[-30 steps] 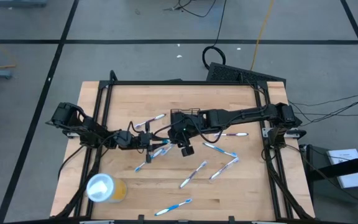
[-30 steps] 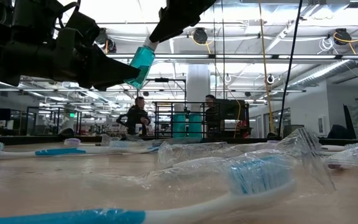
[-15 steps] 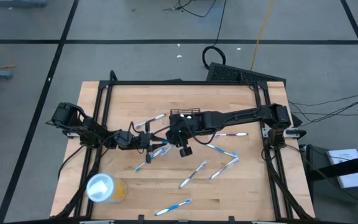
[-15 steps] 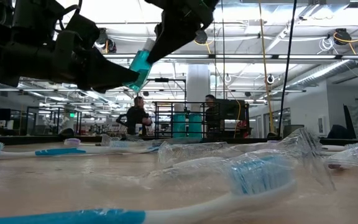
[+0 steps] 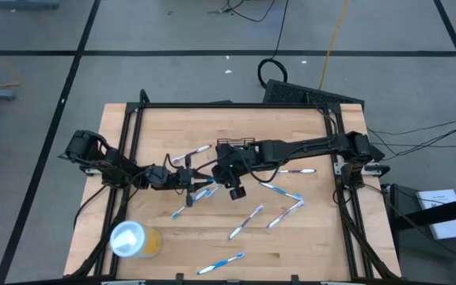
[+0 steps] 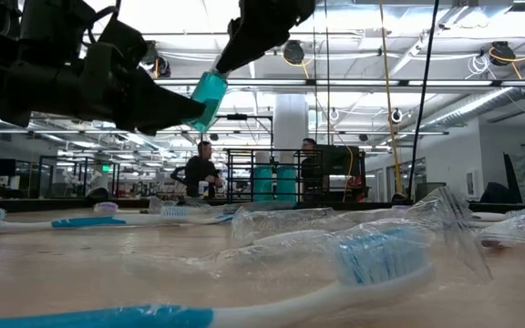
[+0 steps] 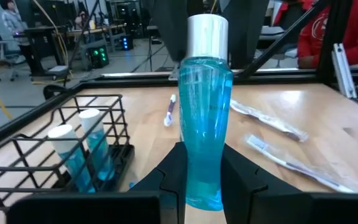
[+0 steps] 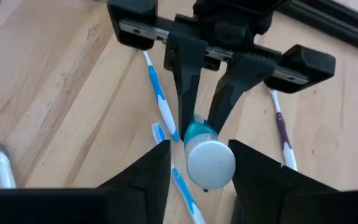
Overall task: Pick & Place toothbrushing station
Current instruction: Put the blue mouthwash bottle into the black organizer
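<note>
**Toothbrushing station: bottle handover above the table**

Toothbrushing station, the black wire holder, sits at mid-table beside both grippers, two tubes in it. I've got the left gripper clamped low on a blue mouthwash bottle, held upright. Right gripper straddles the silver cap, fingers apart, not gripping. Toothbrushes lie loose around. My read: mid-transfer. Next: right closes on the cap, left releases, then lower into a free compartment.
</note>
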`<state>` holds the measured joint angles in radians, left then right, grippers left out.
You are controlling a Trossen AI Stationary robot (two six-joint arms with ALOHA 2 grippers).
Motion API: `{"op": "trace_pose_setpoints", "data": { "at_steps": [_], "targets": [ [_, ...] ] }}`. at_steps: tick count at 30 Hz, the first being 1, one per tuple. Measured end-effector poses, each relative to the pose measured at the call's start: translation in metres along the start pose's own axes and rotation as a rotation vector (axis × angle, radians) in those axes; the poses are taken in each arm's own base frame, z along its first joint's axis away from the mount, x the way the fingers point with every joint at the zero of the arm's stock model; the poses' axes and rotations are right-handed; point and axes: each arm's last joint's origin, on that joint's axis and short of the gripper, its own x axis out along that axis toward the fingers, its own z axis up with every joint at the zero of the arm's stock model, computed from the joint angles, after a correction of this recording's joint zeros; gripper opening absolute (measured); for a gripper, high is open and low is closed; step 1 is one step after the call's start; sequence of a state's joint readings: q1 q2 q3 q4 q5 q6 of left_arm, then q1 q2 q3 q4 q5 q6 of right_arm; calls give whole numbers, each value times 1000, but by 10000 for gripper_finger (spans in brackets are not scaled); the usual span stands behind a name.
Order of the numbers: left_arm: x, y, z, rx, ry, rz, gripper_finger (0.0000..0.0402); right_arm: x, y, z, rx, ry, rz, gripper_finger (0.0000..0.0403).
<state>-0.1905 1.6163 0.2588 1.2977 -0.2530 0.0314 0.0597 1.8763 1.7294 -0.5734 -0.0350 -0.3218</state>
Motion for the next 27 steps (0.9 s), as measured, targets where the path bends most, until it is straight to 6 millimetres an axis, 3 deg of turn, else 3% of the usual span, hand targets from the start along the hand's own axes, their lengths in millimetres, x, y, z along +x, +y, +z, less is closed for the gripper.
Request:
{"op": "trace_pose_setpoints", "data": {
  "at_steps": [14, 27],
  "targets": [
    [0, 0, 0, -2, 1, -13, 63, 0, 0, -1, 8, 1, 18, 90],
    [0, 0, 0, 1, 1, -13, 63, 0, 0, -2, -2, 21, 1, 89]
  ]
}}
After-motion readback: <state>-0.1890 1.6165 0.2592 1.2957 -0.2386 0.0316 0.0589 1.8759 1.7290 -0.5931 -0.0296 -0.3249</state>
